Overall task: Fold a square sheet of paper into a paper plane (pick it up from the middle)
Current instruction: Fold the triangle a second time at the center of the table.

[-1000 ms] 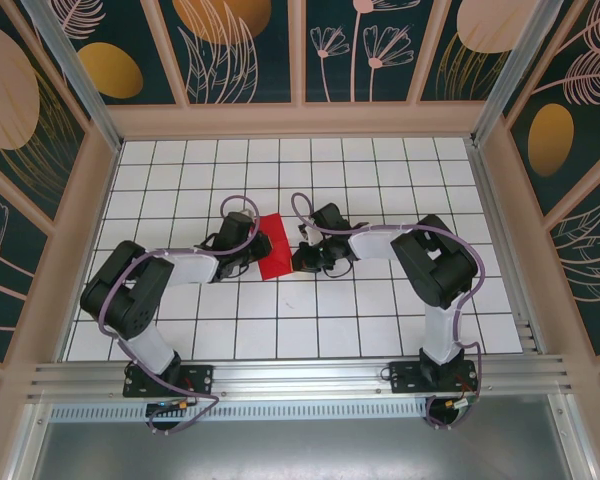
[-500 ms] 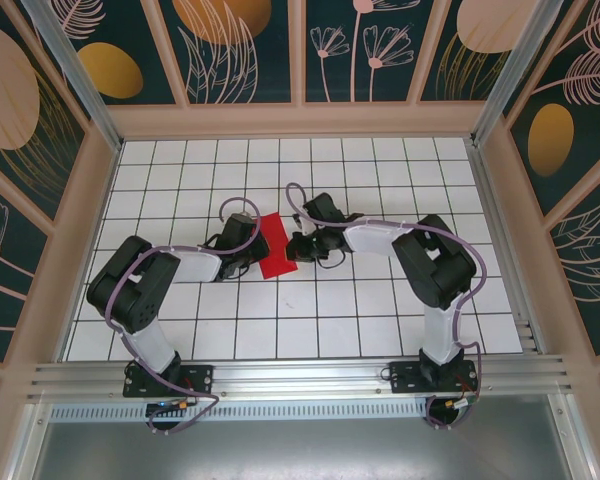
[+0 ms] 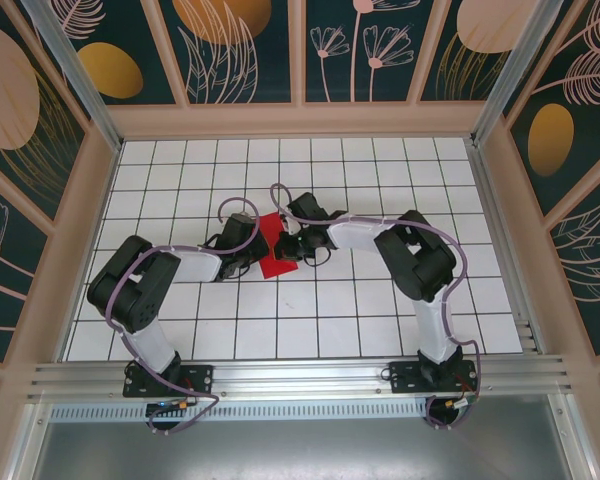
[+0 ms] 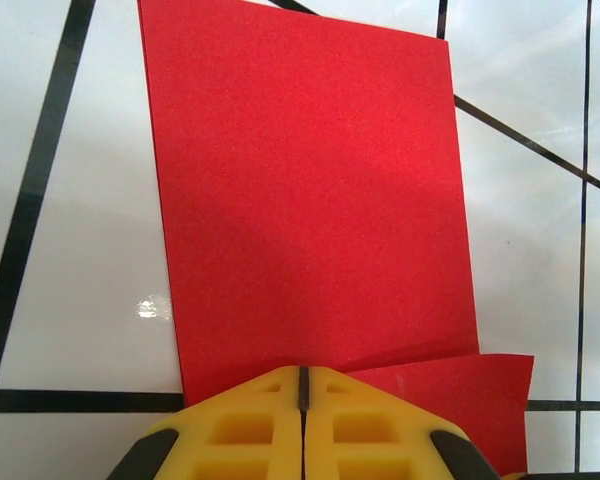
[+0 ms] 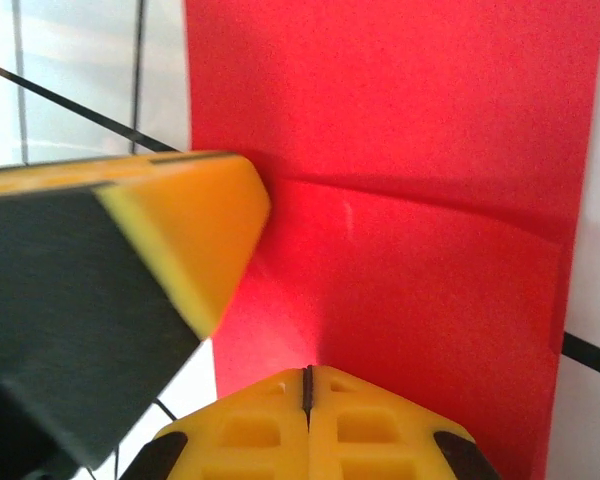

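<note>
right claw (image 5: 307,372) moved left, over paper (image 4: 310,200)

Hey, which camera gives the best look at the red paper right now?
The left wrist view: the paper lies nearly whole there, three edges sharp, a lower layer peeking out at bottom right. The right wrist view is closer but crops it. The top view shows it small and partly covered.

White floor tiles (image 3: 320,320) with dark grid lines lie inside a tan frame (image 3: 298,120). Teal wall panels (image 3: 250,50) with orange ovals span 9 to 3 o'clock. A metal rail (image 3: 300,378) lies at 6 o'clock.
</note>
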You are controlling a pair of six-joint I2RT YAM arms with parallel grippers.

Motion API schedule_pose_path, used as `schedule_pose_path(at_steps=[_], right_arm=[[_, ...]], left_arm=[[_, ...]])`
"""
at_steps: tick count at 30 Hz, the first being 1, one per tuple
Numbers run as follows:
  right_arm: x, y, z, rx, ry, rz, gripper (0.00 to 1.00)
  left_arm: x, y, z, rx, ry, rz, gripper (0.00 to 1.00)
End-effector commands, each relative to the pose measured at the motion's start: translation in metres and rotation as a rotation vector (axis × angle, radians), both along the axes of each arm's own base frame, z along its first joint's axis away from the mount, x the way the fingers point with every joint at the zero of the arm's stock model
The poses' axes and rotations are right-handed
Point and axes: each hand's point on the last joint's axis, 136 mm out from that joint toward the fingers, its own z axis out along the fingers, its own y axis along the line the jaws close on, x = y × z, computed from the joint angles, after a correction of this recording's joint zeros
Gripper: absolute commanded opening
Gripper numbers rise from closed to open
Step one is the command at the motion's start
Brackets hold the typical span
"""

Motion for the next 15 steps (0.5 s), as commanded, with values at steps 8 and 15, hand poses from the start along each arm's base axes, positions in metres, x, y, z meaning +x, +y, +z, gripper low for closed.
schedule_pose_path(at_steps=[8, 15], right_arm=[[-0.008, -0.009, -0.017, -0.085, 0.014, 0.031, 0.05], [-0.010, -0.031, -0.020, -0.124, 0.019, 0.020, 0.05]], left_arm=[[-0.018, 0.017, -0.036, 0.081, 0.119, 0.032, 0.07], [-0.019, 0.024, -0.037, 0.124, 0.125, 0.037, 0.07]])
